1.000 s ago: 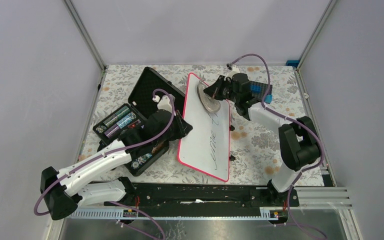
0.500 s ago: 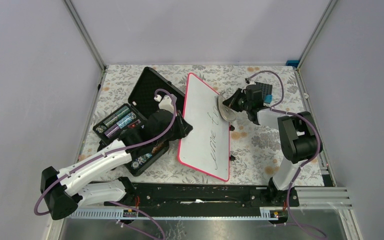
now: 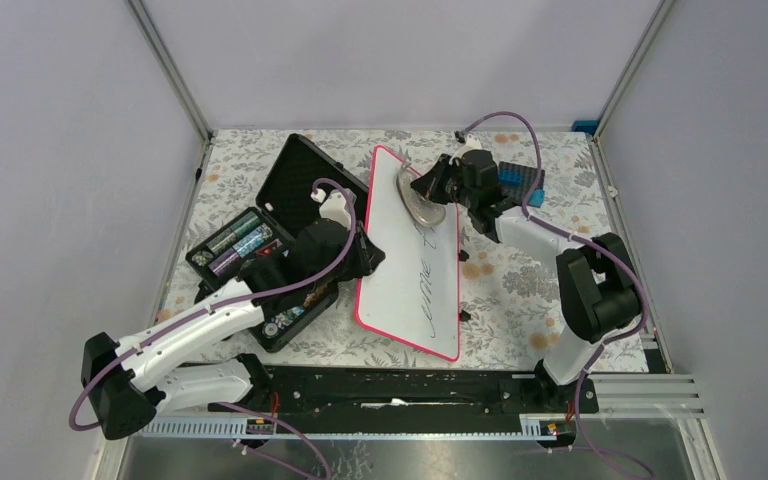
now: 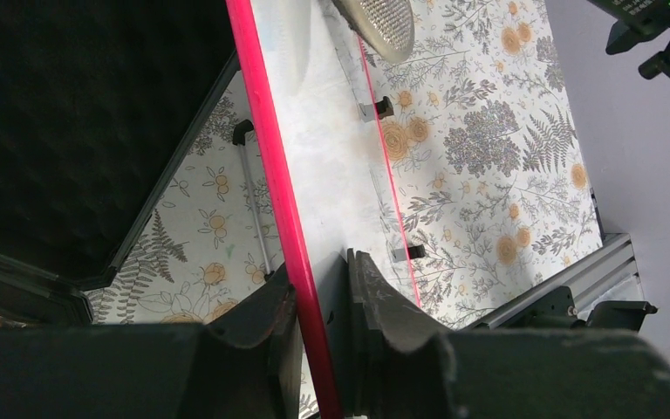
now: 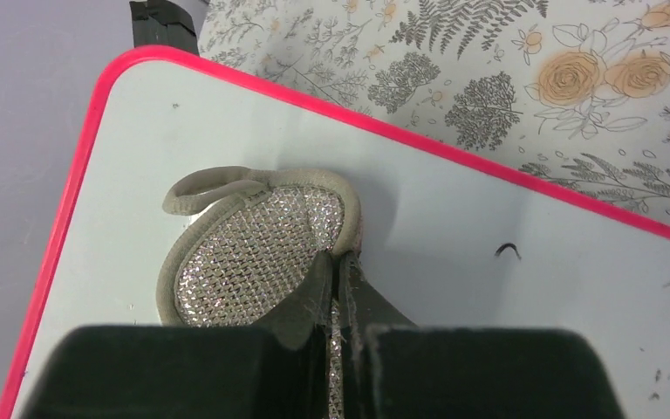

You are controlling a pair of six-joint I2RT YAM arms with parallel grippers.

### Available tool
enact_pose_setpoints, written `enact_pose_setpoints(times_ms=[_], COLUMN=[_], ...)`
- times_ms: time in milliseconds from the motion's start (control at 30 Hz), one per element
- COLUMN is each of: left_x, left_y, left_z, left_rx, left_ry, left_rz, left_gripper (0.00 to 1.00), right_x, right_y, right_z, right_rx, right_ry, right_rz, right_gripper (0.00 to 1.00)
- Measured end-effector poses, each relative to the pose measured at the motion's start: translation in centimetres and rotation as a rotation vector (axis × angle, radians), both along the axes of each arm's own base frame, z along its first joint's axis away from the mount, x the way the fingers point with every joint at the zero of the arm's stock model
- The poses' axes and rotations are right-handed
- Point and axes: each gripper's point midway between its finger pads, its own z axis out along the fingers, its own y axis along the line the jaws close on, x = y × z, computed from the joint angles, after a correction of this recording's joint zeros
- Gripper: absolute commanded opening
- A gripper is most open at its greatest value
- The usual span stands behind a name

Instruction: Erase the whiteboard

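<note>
Black handwriting (image 3: pixel 428 290) ran lengthwise along the right side of the whiteboard (image 3: pixel 400 270), toward its near end. The letters were too small to read reliably. Nothing else legible appeared.

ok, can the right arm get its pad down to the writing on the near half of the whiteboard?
Probably yes: the whiteboard lies bare between the glittery pad and the writing, and the left gripper clamps only the left rim.
</note>
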Motion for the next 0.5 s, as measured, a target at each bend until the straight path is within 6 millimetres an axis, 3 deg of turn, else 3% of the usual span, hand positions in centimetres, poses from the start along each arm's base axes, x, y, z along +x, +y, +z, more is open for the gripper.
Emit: enact_pose_setpoints(times_ms=[133,233,267,367,500], left_x=[0.1,0.1,0.1,0.1,0.1], left_y=[0.1,0.1,0.1,0.1,0.1], left_z=[-0.1,-0.1,-0.1,-0.1,-0.1], left_rx=[0.006,0.008,0.009,0.009,0.008], left_ry=[-0.002,-0.006,-0.007,-0.009,-0.013], left_rz=[0.000,-0.004,-0.005,-0.009,-0.013], left_gripper=[0.00,0.00,0.00,0.00,0.00], right_x=[1.5,3.4,3.6,3.6,3.4], right_y=[-0.5,-3.4,-4.9,-7.5,-8.3], right_z=[-1.1,-3.8,-5.7,-8.6,-9.5], right_rx=[0.040,0.047,0.036,0.011,-0.005], right_ry=[0.014,0.049,0.083,0.145,0.165], right_rz=[0.005,-0.056,-0.089,-0.144,-0.162], right_gripper=[0.00,0.00,0.00,0.00,0.00])
